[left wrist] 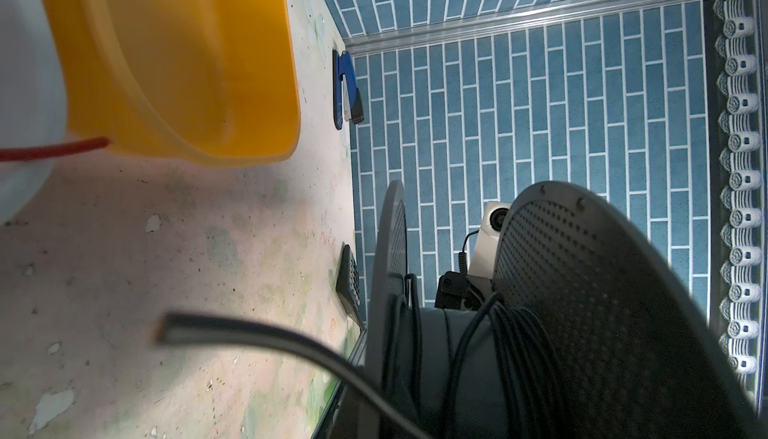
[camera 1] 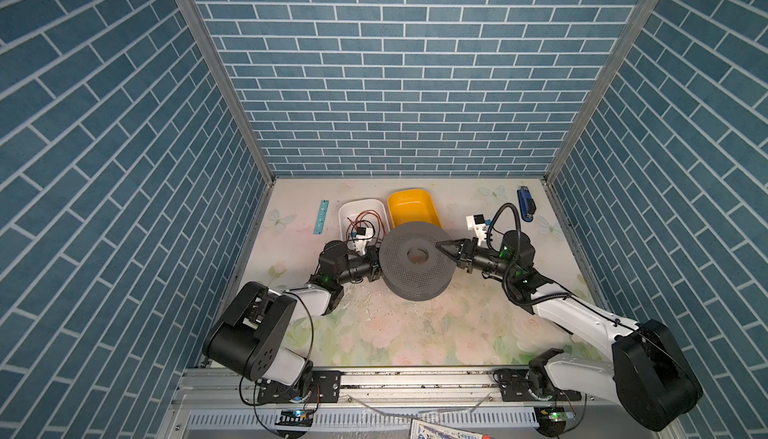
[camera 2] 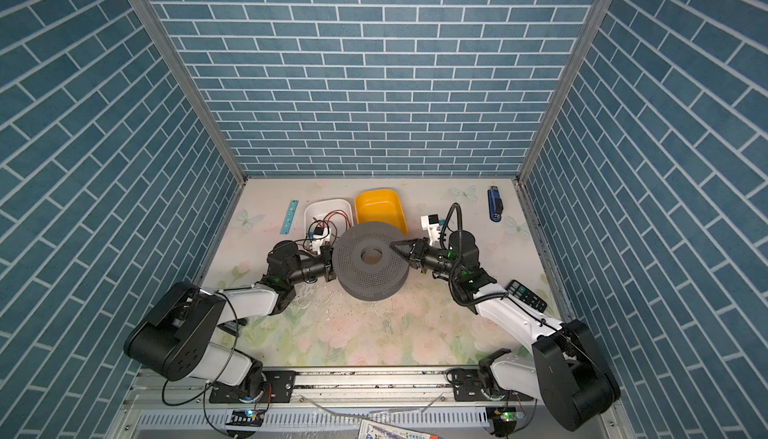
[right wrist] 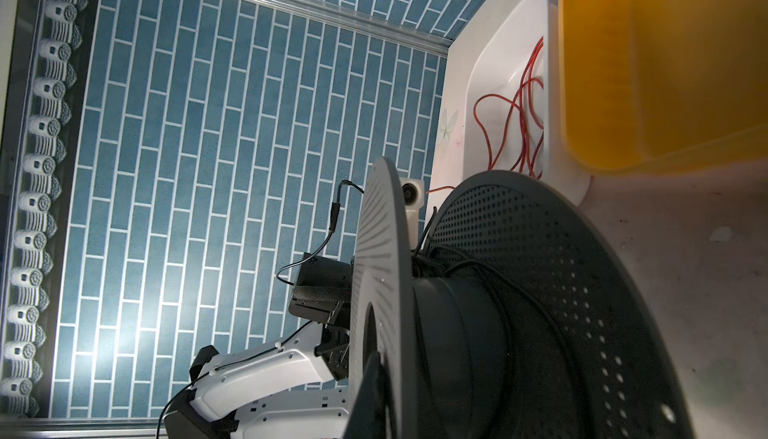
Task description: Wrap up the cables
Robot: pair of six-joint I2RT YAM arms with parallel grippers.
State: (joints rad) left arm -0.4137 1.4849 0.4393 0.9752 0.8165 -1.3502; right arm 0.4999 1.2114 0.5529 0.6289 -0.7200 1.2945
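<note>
Black cable (left wrist: 523,354) coils around the gray spool (camera 1: 397,268), axis upright, mid-desk. Jaws of the right gripper (camera 1: 441,246) clamp its top flange; those of the left gripper (camera 1: 375,268) are closed at its rim.

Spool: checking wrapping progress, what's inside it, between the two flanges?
Thin black cable is wound around the grey hub, with some turns slack. The hub's far side is covered from view.

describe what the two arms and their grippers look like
Both the left arm and right arm have white link shells between bulky black joint housings, with green lights near the wrists. A thin black lead loops beside the left arm; a thick ribbed black hose arcs over the right. The right gripper has black fingers tapering to a point; the left gripper is black, mostly hidden.
</note>
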